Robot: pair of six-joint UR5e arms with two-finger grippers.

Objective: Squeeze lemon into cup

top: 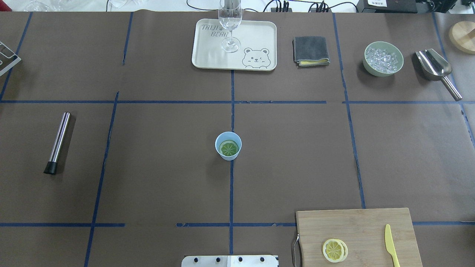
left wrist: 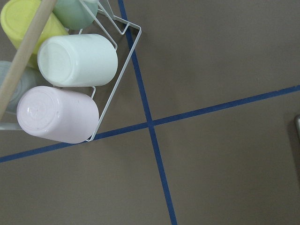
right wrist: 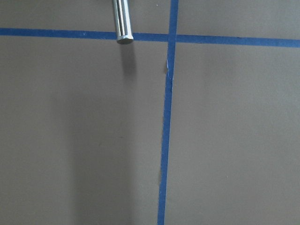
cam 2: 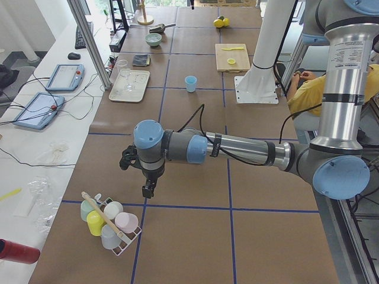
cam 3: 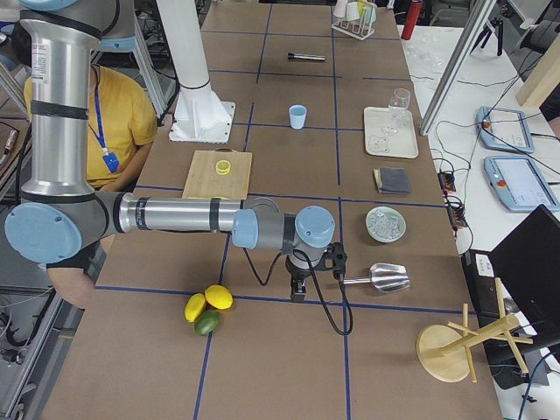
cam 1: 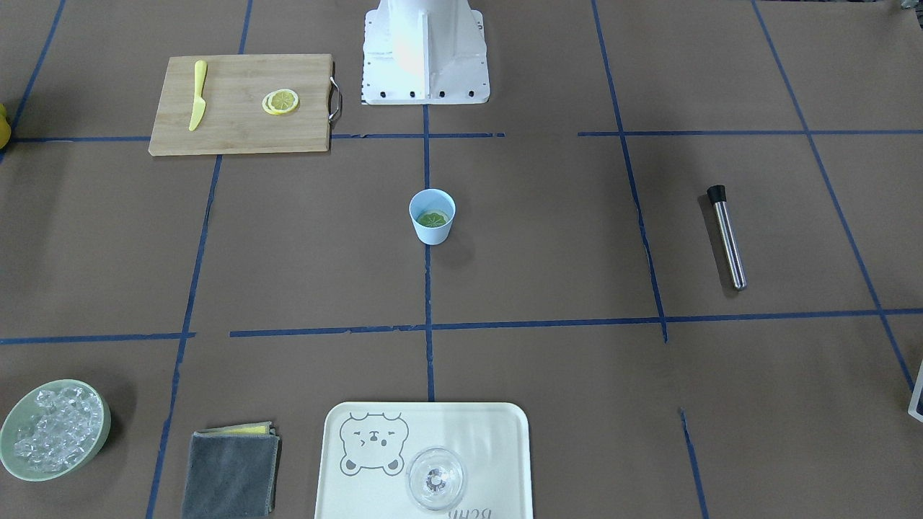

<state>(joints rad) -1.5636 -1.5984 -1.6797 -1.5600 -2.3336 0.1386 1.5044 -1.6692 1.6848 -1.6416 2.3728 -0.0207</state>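
Note:
The light-blue cup (top: 228,145) stands upright at the table's centre, also in the front view (cam 1: 432,216). A round citrus slice (top: 228,148) lies flat inside it and looks greenish. Two overlapping lemon slices (top: 334,250) lie on the wooden cutting board (top: 371,222), also in the front view (cam 1: 281,101). Neither gripper shows in the overhead or front view. My left gripper (cam 2: 147,190) hangs near a cup rack at the table's left end, far from the cup. My right gripper (cam 3: 297,293) hangs at the right end. Both are open.
A yellow knife (top: 390,246) lies on the board. A steel muddler (top: 57,142) lies left. At the far side are a tray (top: 207,55) with a clear glass (top: 230,22), a grey cloth (top: 310,50), an ice bowl (top: 383,58) and a scoop (top: 436,68). The cup rack (left wrist: 70,70) is under my left wrist.

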